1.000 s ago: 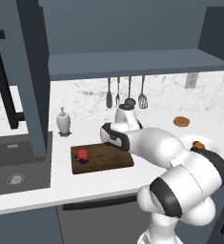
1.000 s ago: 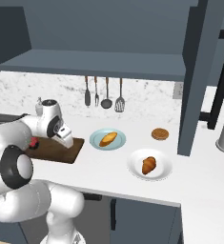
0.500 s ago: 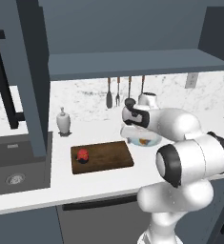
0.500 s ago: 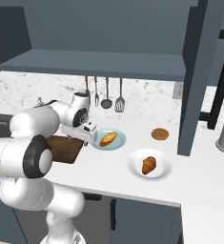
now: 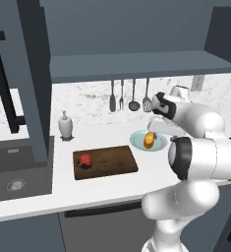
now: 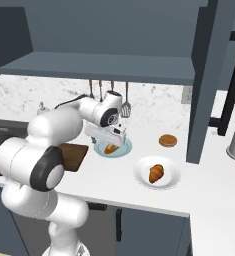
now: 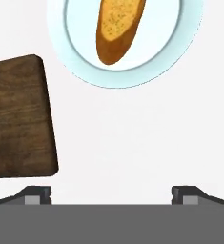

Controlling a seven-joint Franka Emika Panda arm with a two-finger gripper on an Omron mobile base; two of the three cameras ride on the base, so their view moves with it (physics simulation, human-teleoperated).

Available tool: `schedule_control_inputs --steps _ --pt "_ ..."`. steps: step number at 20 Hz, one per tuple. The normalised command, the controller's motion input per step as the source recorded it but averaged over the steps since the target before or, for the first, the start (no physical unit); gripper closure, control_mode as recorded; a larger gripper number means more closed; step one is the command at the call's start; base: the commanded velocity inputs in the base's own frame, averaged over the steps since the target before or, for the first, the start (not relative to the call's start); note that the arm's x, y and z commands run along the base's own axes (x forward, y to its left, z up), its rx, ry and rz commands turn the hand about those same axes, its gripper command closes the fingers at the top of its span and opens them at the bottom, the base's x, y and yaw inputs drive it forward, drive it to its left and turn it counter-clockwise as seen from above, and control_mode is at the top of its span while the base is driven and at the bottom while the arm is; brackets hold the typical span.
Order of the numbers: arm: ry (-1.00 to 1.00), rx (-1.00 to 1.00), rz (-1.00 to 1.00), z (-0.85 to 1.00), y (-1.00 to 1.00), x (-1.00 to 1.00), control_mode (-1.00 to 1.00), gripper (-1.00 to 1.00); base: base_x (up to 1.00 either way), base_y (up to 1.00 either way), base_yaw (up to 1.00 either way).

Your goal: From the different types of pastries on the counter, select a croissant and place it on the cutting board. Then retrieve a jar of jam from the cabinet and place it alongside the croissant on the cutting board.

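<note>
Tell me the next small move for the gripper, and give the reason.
Probably shift the gripper to the right until it is centred over the croissant, before lowering. In the hand view the open fingertips frame bare counter, with the long bread roll on its pale blue plate lying ahead of them. The jar of jam already sits on the cutting board.

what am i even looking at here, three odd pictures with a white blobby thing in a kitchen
It is a rendered kitchen with a white robot arm. Two pictures come from cameras on its base, left and right behind it; the third looks down from its hand. Its pincer is open, holds nothing and hovers over the counter near a pale blue plate carrying an orange-brown pastry. The cutting board bears a small red jar. Further right lie a white plate with a croissant and a brown disc pastry.
</note>
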Motion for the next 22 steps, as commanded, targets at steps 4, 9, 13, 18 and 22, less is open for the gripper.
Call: schedule_control_inputs --steps 4,9,13,18,22 --pt "0.0 0.13 0.02 0.11 -0.73 -0.04 -1.0 -1.0 0.0 0.0 0.0" --pt "0.03 0.0 0.08 -0.05 -0.49 0.21 -1.0 -1.0 0.0 0.0 0.0" --pt "0.0 0.0 0.24 0.0 -1.0 0.1 -1.0 -1.0 0.0 0.0 0.0" --pt "0.0 -0.01 0.0 -0.19 -0.15 -0.24 -1.0 -1.0 0.0 0.0 0.0" --pt "0.0 -0.2 -0.07 -1.0 -0.16 -1.0 -1.0 -1.0 0.0 0.0 0.0"
